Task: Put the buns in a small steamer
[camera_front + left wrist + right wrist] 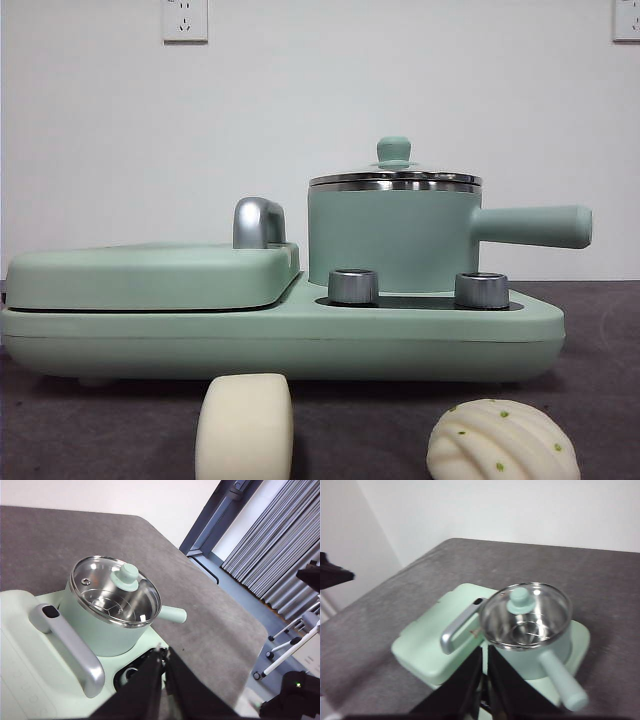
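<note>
The small steamer (395, 235), a mint-green pot with a side handle, stands on the right half of a mint-green cooker base with its glass lid (394, 178) on. The smooth bun (245, 428) stands on the table in front of the base. The ridged bun with green dots (503, 440) lies to its right. No arm shows in the front view. My left gripper (163, 652) is shut and empty, above and beside the steamer (100, 625). My right gripper (485, 651) is shut and empty, high above the steamer (540, 660). Neither wrist view shows the buns.
A flat griddle (150, 275) with a chrome handle (258, 222) fills the left half of the cooker base (400, 335). Two steel knobs (353, 286) stand in front of the steamer. The table's rounded edge (250, 630) is to the side.
</note>
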### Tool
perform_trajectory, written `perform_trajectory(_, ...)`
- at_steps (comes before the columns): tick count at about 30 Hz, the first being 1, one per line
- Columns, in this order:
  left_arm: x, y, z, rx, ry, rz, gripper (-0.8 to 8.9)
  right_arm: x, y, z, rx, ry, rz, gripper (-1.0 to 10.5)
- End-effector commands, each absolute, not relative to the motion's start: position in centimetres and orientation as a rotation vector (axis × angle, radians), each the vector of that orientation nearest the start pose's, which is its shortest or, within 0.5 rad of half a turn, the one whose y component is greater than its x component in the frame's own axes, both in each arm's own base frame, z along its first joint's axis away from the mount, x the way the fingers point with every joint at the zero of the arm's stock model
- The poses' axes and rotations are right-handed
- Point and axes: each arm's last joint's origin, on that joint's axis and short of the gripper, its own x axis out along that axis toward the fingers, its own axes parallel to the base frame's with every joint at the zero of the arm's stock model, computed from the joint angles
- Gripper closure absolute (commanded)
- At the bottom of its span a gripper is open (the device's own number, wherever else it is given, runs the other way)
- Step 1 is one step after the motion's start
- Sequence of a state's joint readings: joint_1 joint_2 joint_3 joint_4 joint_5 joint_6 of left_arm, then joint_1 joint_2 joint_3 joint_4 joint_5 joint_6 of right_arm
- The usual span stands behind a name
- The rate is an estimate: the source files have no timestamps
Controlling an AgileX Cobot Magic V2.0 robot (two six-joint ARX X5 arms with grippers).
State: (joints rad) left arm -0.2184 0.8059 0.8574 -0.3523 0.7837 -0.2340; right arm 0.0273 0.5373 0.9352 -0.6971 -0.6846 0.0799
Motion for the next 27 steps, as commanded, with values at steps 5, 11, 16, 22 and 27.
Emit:
perform_trajectory(5, 15.6, -5.6, 34.6, -0.261, 0.38, -0.965, 4.61, 8.1, 2.1, 36.6, 0.15, 0.3, 0.694, 6.0)
perform_trajectory(11, 15.6, -5.6, 34.6, -0.262, 0.381, -0.964, 3.66, 8.1, 2.1, 36.6, 0.157, 0.302, 0.697, 4.2)
perform_trajectory(16, 16.2, -5.7, 34.7, -0.3, 0.375, -0.961, 3.66, 8.0, 2.1, 36.6, 0.161, 0.302, 0.697, 4.2)
perform_trajectory(22, 18.4, -6.2, 34.9, -0.314, 0.409, -0.954, 3.66, 8.1, 2.1, 36.6, 0.161, 0.302, 0.696, 4.2)
perform_trajectory(27, 21.5, -7.2, 36.1, -0.316, 0.439, -0.939, 3.66, 8.1, 2.1, 36.6, 0.161, 0.302, 0.696, 4.2)
